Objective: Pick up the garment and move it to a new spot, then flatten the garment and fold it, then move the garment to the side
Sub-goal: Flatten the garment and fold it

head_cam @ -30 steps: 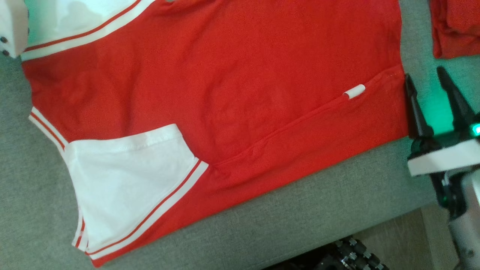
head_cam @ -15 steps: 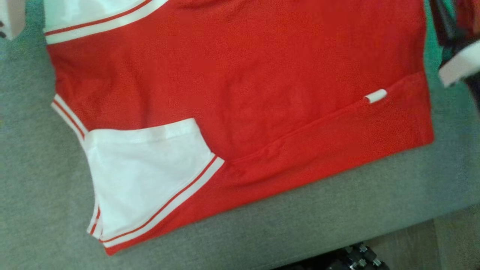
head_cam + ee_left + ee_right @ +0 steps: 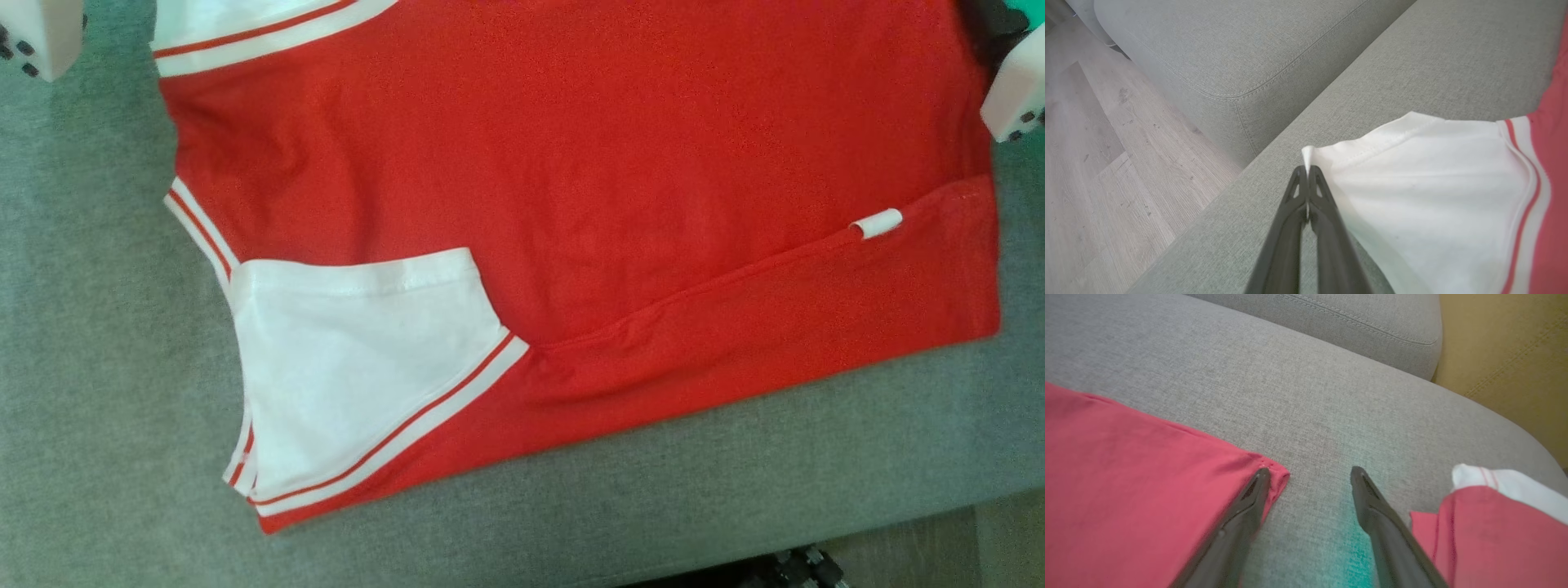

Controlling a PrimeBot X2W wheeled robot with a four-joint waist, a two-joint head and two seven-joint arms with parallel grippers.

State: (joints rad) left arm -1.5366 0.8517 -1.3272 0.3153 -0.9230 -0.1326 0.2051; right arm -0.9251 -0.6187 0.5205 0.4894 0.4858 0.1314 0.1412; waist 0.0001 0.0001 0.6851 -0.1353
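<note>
Garment: a red garment [image 3: 571, 163] lies spread and mostly flat across the middle and upper part of the head view, on a grey cushion [image 3: 82, 327]. One white sleeve [image 3: 359, 367] is folded in over its lower left.
Left gripper: in the left wrist view the left gripper [image 3: 1306, 169] has its fingers pressed together, pinching the very edge of a white sleeve at centre frame.
Right gripper: in the right wrist view the right gripper [image 3: 1310, 470] is spread. One fingertip rests at the garment's red corner and the other stands over bare cushion.
Risk, sleeve: the pinch takes only a thin lip of cloth, so a brisk pull would likely slip it free.
Risk, corner: if the spread fingers close here, they may catch one layer or miss the corner. A second garment [image 3: 1494, 531] at lower right lies near enough to snag.
Risk, edge: the hem runs near the cushion's front, so a drag that way could spill it toward the floor [image 3: 1106, 163].
Fabric: soft matte knit with white ribbed trim carrying red stripes, a stitched hem band, and a small white tab [image 3: 875, 223].
Cushion: coarse grey weave with rounded, seamed edges.
</note>
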